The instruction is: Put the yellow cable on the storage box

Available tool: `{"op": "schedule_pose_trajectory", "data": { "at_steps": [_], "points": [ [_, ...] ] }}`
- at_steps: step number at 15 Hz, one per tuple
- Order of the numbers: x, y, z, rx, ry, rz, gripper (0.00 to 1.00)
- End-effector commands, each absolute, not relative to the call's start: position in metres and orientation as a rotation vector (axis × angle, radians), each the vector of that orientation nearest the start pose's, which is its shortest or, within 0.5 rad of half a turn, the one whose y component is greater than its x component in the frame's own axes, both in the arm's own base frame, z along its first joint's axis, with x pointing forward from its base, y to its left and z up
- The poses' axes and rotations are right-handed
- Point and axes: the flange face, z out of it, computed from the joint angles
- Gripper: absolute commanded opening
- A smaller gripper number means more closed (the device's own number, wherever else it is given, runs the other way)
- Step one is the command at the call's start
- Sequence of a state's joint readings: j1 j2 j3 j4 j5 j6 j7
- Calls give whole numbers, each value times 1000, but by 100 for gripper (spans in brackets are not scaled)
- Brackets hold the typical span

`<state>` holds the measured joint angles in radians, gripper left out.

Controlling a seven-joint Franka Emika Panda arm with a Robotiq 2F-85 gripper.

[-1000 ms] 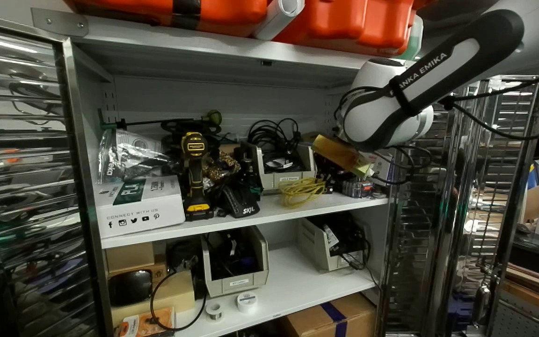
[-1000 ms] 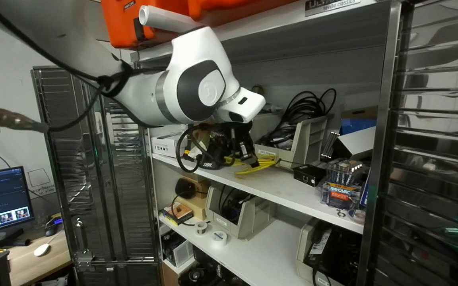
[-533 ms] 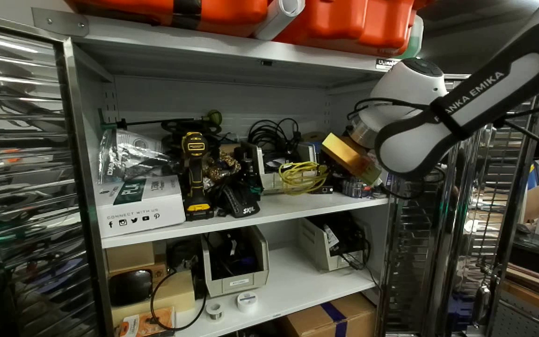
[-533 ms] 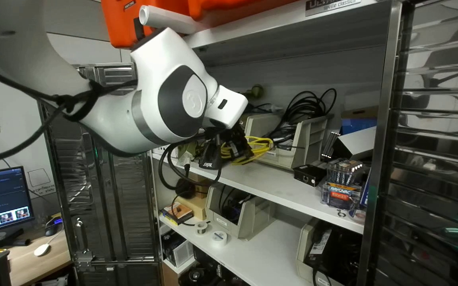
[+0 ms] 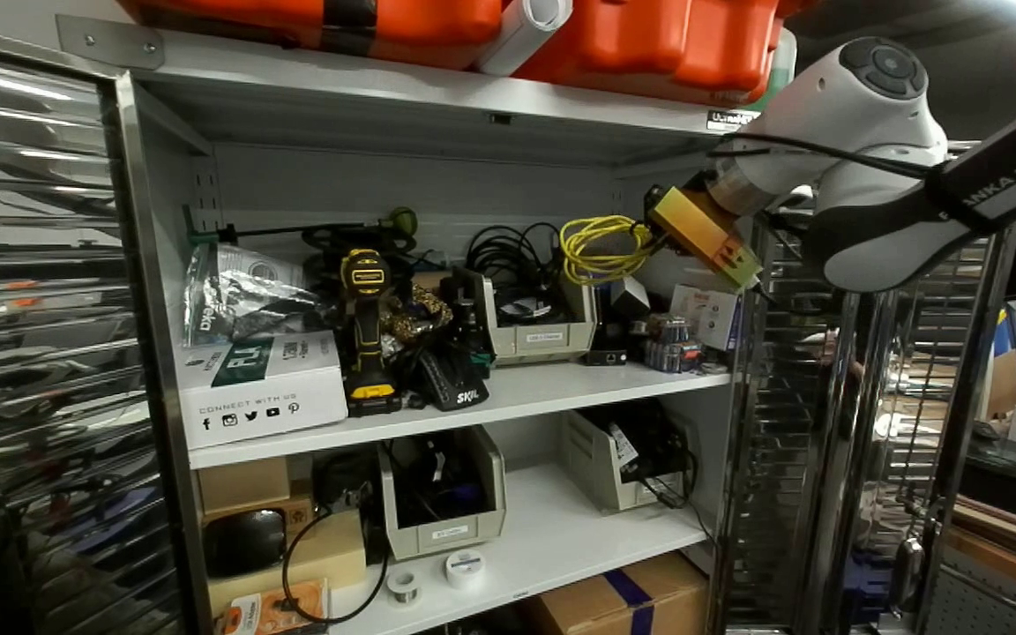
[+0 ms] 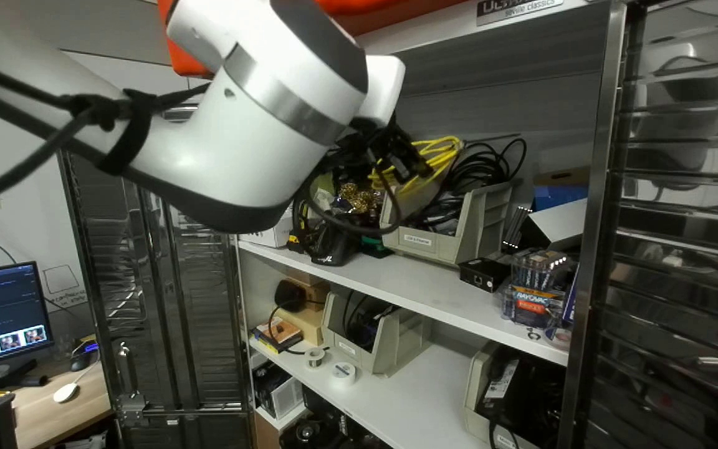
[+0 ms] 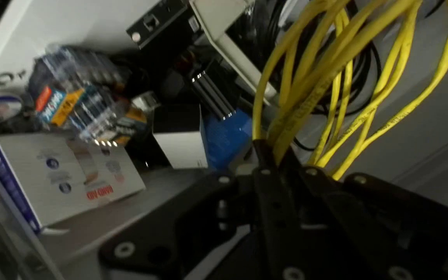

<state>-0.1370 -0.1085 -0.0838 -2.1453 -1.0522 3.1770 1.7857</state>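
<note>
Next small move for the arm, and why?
Probably shift the yellow cable over the storage box before lowering: the jaws pinch it, and in an exterior view its coil shows higher than the box's rim but mostly right of the black cords inside.

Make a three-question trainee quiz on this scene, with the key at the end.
1. Multiple choice: what does the black two-fingered gripper hold?
a) a rolled white paper tube
b) a coil of bright-yellow cable
c) a yellow-and-black cordless drill
2. True or false: the yellow cable rests on a white shelf.
3. Fill in: the dark-green band on the white cardboard box bears the letters ____.
Key: 1 b; 2 false, it is held in the air; 3 PLA.
</note>
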Motion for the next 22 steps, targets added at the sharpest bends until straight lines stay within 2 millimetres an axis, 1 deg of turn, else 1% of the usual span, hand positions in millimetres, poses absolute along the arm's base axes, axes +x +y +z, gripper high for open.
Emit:
{"op": "schedule_pose_trajectory", "data": {
  "at_steps": [1, 2, 5, 7, 9, 11, 14, 16, 18, 22],
  "points": [
    [576, -32, 570, -2159, 1093, -1560, 3],
    [588, -23, 561, -2181, 1093, -1557, 3],
    [622, 7, 524, -2260, 1112, -1508, 4],
    [644, 22, 506, -2289, 1109, -1509, 5],
    [665, 32, 500, -2289, 1077, -1553, 5],
    [680, 33, 509, -2247, 1073, -1622, 5],
    [697, 23, 527, -2164, 1082, -1735, 5],
    [709, 14, 530, -2128, 1097, -1807, 5],
    [721, 9, 521, -2131, 1110, -1847, 5],
    [746, 10, 478, -2195, 1152, -1837, 5]
  ]
}}
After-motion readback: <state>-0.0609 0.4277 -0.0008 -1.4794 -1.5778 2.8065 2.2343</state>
